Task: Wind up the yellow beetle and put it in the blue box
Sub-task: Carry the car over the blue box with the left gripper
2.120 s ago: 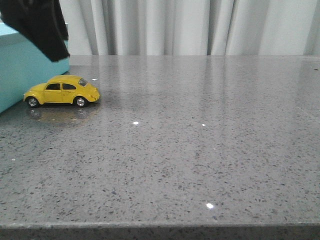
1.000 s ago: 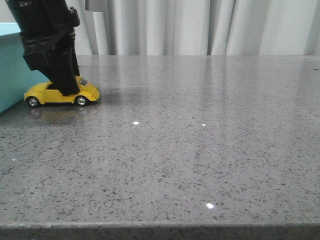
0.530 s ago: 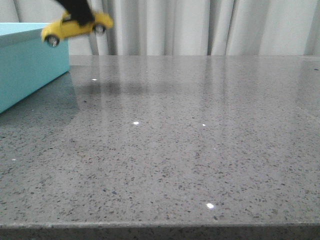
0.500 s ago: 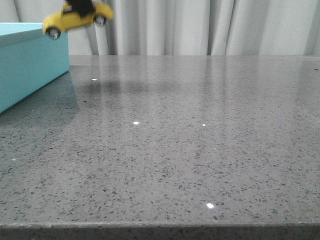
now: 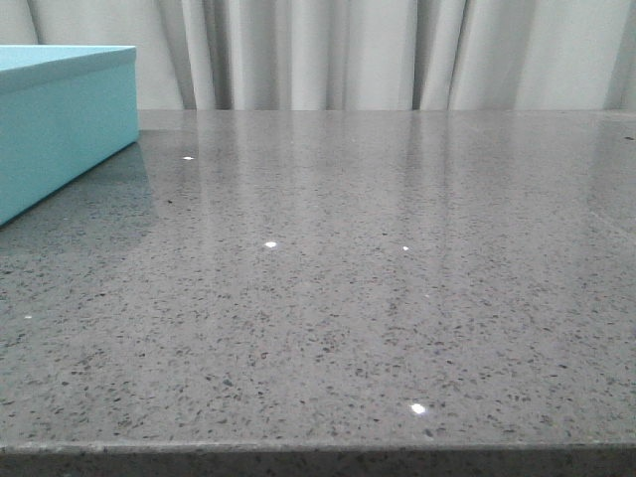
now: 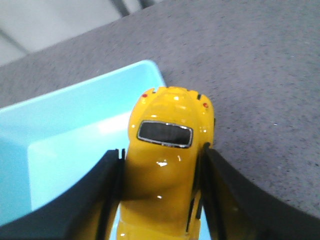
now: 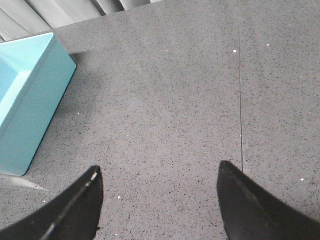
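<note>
You see the right gripper (image 7: 157, 200) held wide apart above the grey table (image 7: 165, 100). The blue box (image 7: 25, 100) sits off to one side.

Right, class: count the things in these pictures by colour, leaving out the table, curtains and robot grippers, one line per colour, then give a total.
Yellow: 1, the yellow beetle, held in the left gripper
Blue: 1, the blue box
Total: 2

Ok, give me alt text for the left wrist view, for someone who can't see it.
The left gripper holds the yellow beetle between its two black fingers, above a corner of the open blue box. The car's rear window faces the camera, and grey speckled table lies beyond the box.
</note>
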Robot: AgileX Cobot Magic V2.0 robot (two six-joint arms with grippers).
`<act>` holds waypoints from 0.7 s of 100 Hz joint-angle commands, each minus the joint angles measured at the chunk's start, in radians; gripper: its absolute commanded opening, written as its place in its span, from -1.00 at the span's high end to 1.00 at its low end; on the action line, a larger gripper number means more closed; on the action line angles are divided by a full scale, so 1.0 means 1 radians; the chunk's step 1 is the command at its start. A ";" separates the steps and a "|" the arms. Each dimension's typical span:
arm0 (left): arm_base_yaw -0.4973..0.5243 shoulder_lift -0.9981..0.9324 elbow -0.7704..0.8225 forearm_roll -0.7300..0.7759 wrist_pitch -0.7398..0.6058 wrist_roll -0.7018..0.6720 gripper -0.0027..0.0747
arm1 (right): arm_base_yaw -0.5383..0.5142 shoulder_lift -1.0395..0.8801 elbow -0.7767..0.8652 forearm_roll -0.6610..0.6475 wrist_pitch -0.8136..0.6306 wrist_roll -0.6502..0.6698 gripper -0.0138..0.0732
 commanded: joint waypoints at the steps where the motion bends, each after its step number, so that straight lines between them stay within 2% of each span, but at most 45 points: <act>1: 0.069 -0.047 -0.033 0.000 -0.012 -0.099 0.59 | 0.000 -0.003 -0.027 0.004 -0.077 -0.012 -0.44; 33: 0.218 -0.043 0.035 0.000 0.026 -0.138 0.59 | 0.000 -0.003 -0.027 0.004 -0.078 -0.012 -0.44; 70: 0.230 -0.043 0.266 0.010 -0.104 -0.145 0.59 | 0.000 -0.003 -0.027 0.005 -0.077 -0.012 -0.44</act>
